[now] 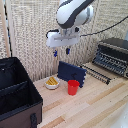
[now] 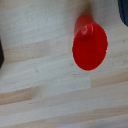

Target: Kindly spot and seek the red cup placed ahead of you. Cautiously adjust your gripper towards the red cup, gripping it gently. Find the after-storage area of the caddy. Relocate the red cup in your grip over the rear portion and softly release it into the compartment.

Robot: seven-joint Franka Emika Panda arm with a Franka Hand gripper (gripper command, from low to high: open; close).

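Note:
The red cup (image 1: 73,87) stands upright on the wooden table, in front of the flat dark blue panel. In the wrist view the red cup (image 2: 90,45) shows from above, its open mouth facing the camera. My gripper (image 1: 61,52) hangs high above the table, up and toward the exterior view's left of the cup, with its two blue fingers apart and nothing between them. The black caddy (image 1: 20,102) sits at the exterior view's left with its strap (image 1: 33,120) on the near end wall. Its rear portion (image 1: 10,72) lies beyond the divider (image 1: 14,86).
A small white bowl (image 1: 51,83) with yellow contents sits beside the cup. The dark blue panel (image 1: 71,72) leans behind it. A toaster oven (image 1: 114,56) and a wire rack (image 1: 98,75) stand at the exterior view's right. A woven screen backs the table.

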